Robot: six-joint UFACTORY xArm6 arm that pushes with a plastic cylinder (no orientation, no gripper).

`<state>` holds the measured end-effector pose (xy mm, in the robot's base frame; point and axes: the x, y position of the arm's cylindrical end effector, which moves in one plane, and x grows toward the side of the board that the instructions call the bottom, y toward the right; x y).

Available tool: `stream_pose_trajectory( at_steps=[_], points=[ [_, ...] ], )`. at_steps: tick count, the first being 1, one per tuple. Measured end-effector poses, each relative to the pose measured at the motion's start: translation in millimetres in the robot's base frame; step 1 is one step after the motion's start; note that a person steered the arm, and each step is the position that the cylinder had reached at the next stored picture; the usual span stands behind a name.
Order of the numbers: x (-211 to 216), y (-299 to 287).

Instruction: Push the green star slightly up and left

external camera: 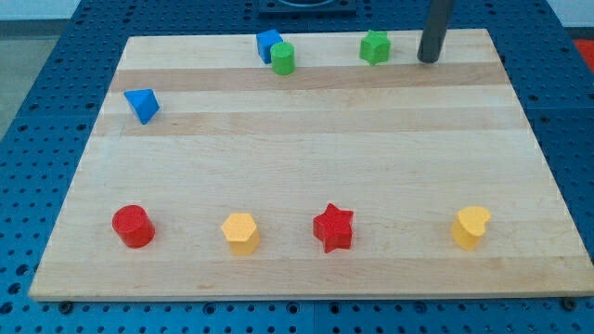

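Observation:
The green star (375, 46) sits near the view's top edge of the wooden board (306, 121), right of centre. My tip (428, 59) is the lower end of a dark rod standing to the star's right, a small gap apart, at about the same height in the view. It touches no block.
A blue block (268, 44) and a green cylinder (283, 58) touch each other left of the star. A blue triangle (142, 105) lies at the upper left. Along the bottom stand a red cylinder (133, 226), a yellow hexagon (240, 233), a red star (333, 228) and a yellow heart (471, 227).

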<state>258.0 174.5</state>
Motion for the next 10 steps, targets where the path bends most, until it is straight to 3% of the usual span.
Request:
stream_pose_trajectory(
  at_steps=[1, 5, 6, 10],
  points=[
    [-13, -27],
    [26, -95],
    [11, -95],
    [-12, -5]
  ],
)
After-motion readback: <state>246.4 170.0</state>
